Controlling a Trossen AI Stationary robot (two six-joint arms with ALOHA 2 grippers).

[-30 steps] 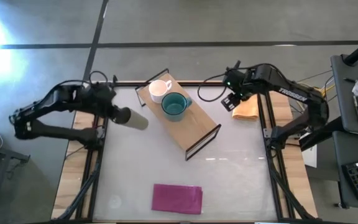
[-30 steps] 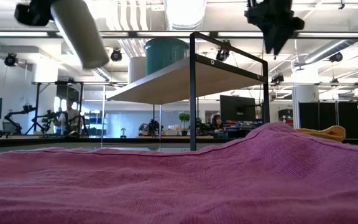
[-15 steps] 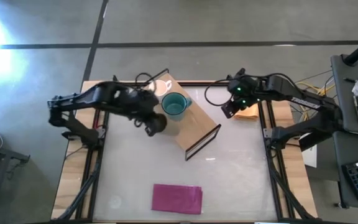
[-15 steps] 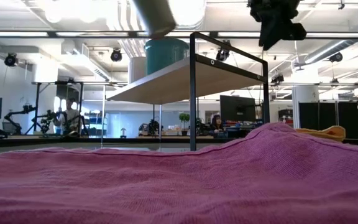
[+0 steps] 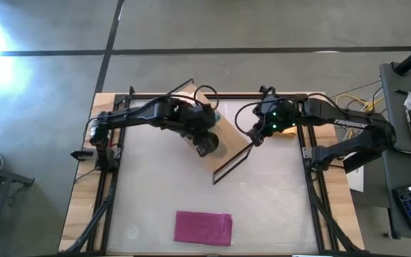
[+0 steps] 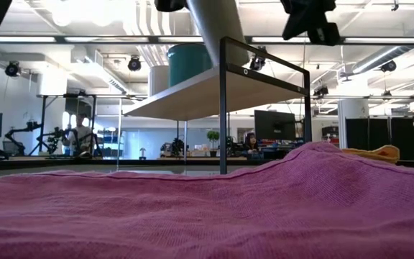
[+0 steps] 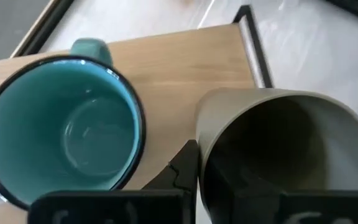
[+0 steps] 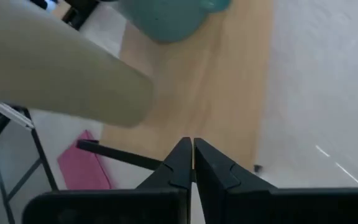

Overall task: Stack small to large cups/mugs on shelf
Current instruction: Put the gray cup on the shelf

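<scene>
The shelf (image 5: pixel 228 145), a light-wood board on a black wire frame, stands at the table's far middle. The teal mug (image 7: pixel 61 130) stands upright on the board, and the white mug (image 6: pixel 158 83) shows behind it in the low view. My left gripper (image 5: pixel 204 143) is over the shelf, shut on the olive-brown cup (image 6: pixel 218 29). The cup hangs above the board, beside the teal mug on the side toward the shelf's near-right end. My right gripper (image 8: pixel 192 155) is shut and empty, high over that end of the shelf. My left gripper holds the olive-brown cup by its wall at the rim (image 7: pixel 205 155). One finger (image 7: pixel 184 169) lies on the outside of the wall; the other is inside the cup. The fingers come from above, slanting down. The cup hangs tilted, bottom end lowest, clear of the board.
A magenta cloth (image 5: pixel 203 227) lies flat near the table's front edge. An orange cloth (image 5: pixel 289 130) lies at the far right, partly under my right arm. Black frame rails run along the table's left and right sides.
My left gripper has carried the olive-brown cup from the table's left side toward the right, over the shelf, and now holds it beside the teal mug. The cup has tipped from lying slantwise to pointing more downward. My right gripper has moved a little toward the shelf's near-right end.
</scene>
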